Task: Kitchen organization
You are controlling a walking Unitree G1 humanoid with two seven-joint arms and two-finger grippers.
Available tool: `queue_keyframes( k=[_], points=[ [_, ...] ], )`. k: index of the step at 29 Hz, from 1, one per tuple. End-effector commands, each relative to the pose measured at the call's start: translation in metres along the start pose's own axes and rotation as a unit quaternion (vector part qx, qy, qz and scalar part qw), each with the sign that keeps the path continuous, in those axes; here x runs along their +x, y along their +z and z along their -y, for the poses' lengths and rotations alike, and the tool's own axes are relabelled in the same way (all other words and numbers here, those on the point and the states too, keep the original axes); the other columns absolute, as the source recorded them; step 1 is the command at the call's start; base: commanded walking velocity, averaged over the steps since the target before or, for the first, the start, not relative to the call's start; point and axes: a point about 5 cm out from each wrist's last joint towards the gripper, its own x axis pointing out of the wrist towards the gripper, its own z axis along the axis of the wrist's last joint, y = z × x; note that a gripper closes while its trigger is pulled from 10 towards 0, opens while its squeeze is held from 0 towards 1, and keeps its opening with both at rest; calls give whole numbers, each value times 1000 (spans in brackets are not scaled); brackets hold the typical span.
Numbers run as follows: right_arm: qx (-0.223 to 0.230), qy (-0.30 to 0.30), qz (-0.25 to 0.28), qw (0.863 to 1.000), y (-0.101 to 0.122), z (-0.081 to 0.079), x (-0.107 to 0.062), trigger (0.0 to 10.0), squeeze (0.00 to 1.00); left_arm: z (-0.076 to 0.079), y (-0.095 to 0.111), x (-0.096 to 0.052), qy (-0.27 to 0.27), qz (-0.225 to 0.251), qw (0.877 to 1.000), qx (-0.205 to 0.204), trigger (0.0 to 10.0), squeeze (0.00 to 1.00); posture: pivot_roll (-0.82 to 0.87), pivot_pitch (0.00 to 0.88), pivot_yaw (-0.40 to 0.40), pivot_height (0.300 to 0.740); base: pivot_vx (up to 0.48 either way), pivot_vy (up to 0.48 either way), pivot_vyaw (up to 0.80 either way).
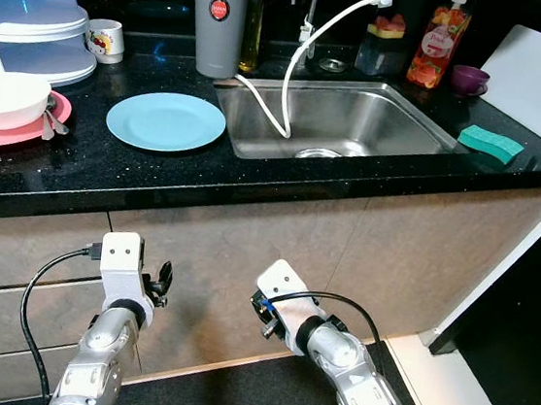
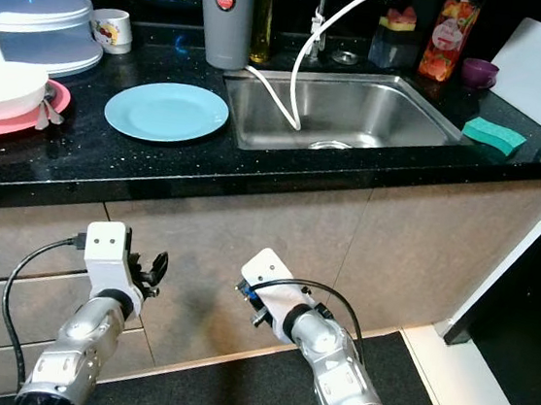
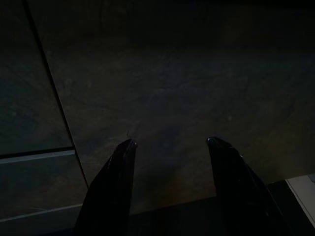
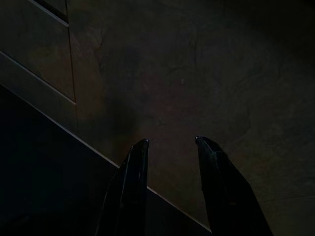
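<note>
While both arms hang low in front of the cabinet fronts, nothing is held. On the far left of the black counter (image 1: 253, 186), a white bowl (image 1: 7, 99) is stacked on a pink plate (image 1: 15, 131), likely awaiting sorting. Just beside it a blue plate (image 1: 165, 120) lies flat, near the steel sink (image 1: 343, 123), over which a white hose is draped. A green sponge (image 1: 490, 143) is set at the sink's right. The left gripper (image 3: 170, 147) and right gripper (image 4: 170, 145) are seen with fingers apart, empty.
</note>
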Motion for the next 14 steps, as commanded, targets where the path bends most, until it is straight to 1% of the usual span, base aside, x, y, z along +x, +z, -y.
queue_keyframes(
  k=[1, 14],
  points=[
    [5, 1, -6, 1000, -5, -2, -1, 10000, 0, -1, -4, -2, 3, -4, 1000, -3, 10000, 0, -95, 44, -2, 740, 0, 0, 0],
    [4, 2, -4, 1000, -2, -4, 0, 10000, 0, -5, -3, -4, 5, -5, 1000, 0, 10000, 0, -86, 74, 7, 740, 0, 0, 0]
  ],
)
